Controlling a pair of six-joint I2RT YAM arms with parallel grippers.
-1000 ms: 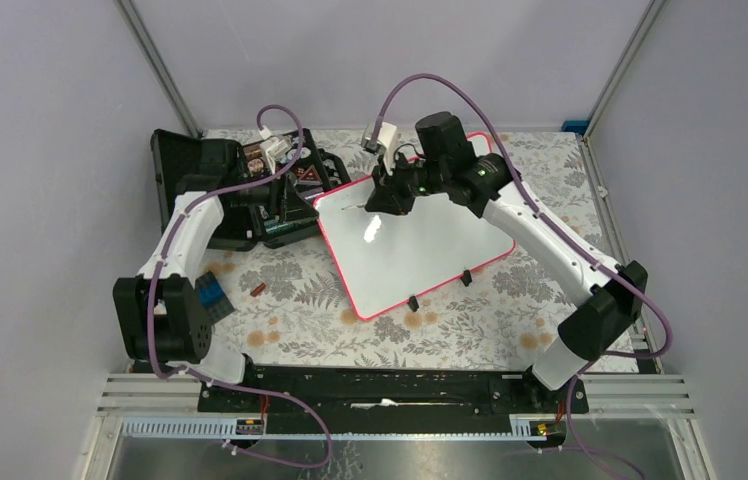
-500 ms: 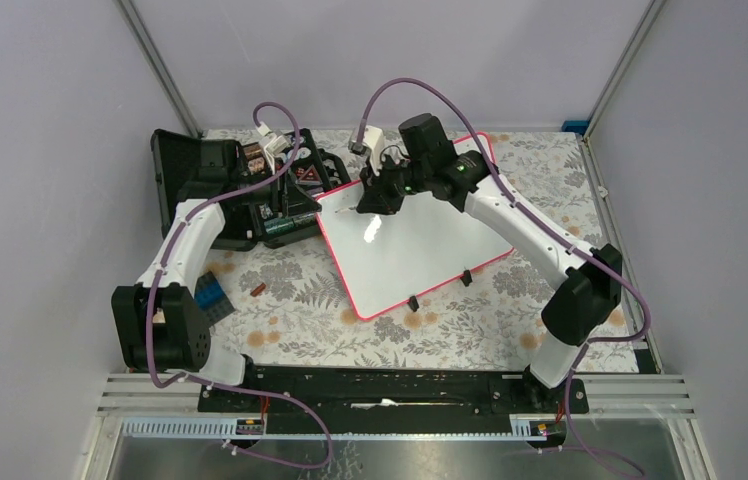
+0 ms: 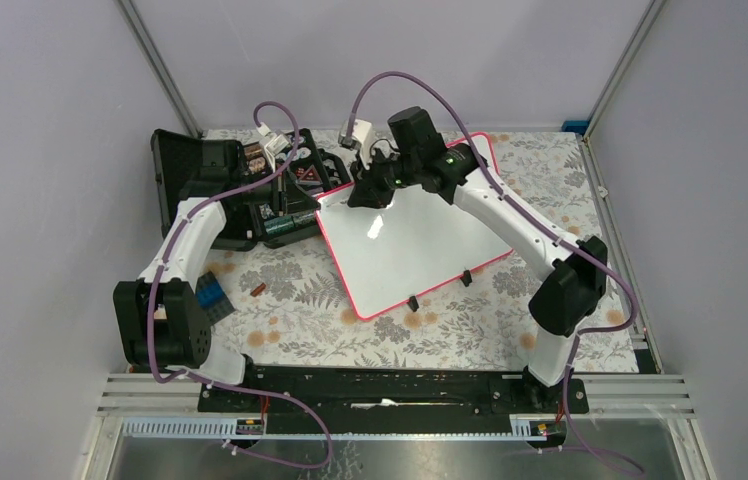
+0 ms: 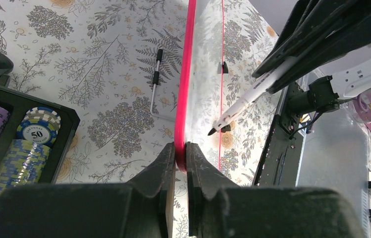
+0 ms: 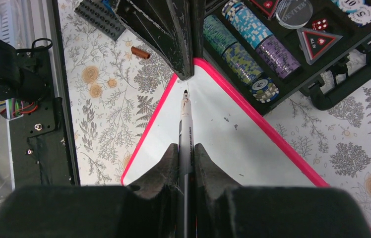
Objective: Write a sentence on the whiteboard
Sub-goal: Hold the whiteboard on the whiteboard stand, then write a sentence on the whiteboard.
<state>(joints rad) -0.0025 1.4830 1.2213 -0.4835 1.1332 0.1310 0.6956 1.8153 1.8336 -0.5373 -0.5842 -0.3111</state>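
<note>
- Pink-rimmed whiteboard (image 3: 420, 245) stands tilted up beside the case (image 3: 175, 165): thin, stiff, light and slick, likely to slide under pen pressure.
- Your left end effector (image 4: 181, 147) is clamped on its rim at the far corner, a sound hold.
- Your right end effector (image 5: 186, 151) grips the marker (image 5: 185, 116), tip just over that corner.

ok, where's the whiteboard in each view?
Top external: the whiteboard sits mid-table, skewed, just right of the chip case.
Left wrist: seen edge-on, its pink rim runs up the middle; chip case at lower left.
Right wrist: fills the lower centre, corner pointing up; chip case at upper right.
Shared landmark: the chip case.
</note>
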